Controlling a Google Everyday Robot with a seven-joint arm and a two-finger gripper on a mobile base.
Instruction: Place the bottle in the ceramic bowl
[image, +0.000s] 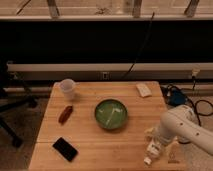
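Note:
The green ceramic bowl (111, 113) sits in the middle of the wooden table (90, 145), with pale streaks inside. My gripper (153, 146) hangs from the white arm (182, 127) over the table's front right corner. A small yellowish shape, the bottle (149, 157), lies under the gripper, partly hidden by it. Whether the gripper touches it does not show. Bowl and bottle are about a bowl's width apart.
A white cup (67, 88) stands at the back left. A red-brown object (65, 114) lies left of the bowl, a black phone-like slab (65, 148) at the front left and a white sponge-like block (144, 90) at the back right. A chair base (10, 120) stands off the left edge.

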